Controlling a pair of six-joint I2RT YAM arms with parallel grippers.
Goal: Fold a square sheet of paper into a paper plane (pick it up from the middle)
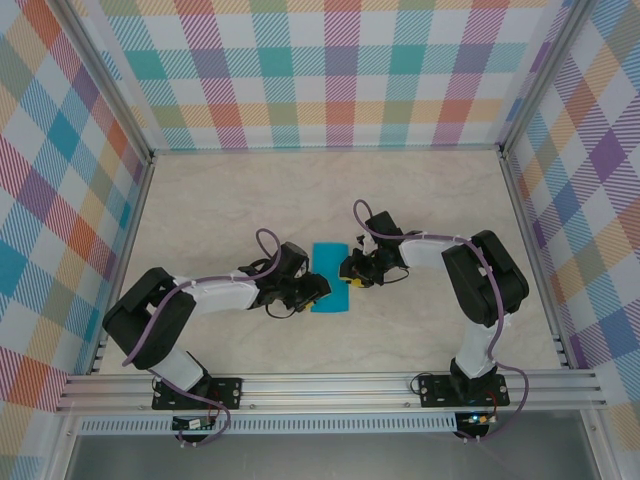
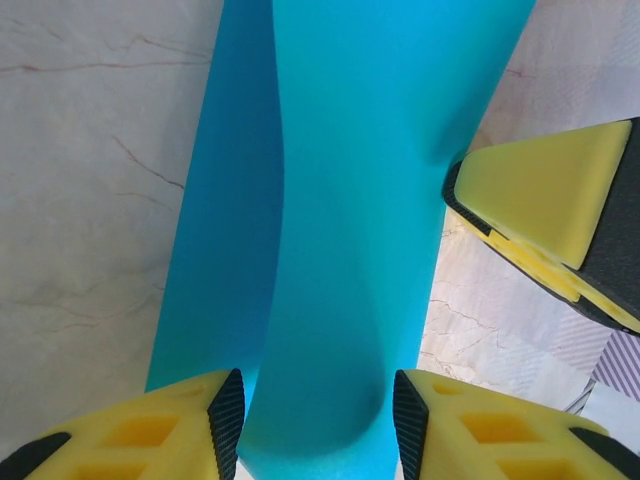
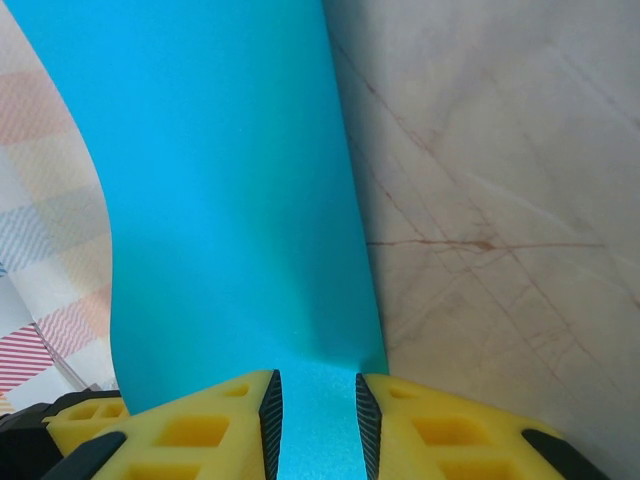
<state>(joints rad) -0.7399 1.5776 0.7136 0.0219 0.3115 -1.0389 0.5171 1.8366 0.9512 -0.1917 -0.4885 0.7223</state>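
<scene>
The square sheet of paper (image 1: pixel 330 278) is teal and lies mid-table as a narrow folded strip between my two grippers. My left gripper (image 1: pixel 312 291) comes at it from the left. In the left wrist view a rounded hump of the sheet (image 2: pixel 350 200) rises between the pads and touches both, and the left gripper (image 2: pixel 318 400) is part open. My right gripper (image 1: pixel 353 272) meets the sheet from the right, and one of its yellow fingers (image 2: pixel 540 190) shows beside the sheet's edge. In the right wrist view the sheet (image 3: pixel 220 200) fills the narrow gap of the right gripper (image 3: pixel 318 400).
The marbled table top (image 1: pixel 430 200) stretches around the sheet. Plaid walls (image 1: pixel 330 70) with metal posts close the back and both sides. An aluminium rail (image 1: pixel 330 385) runs along the near edge by the arm bases.
</scene>
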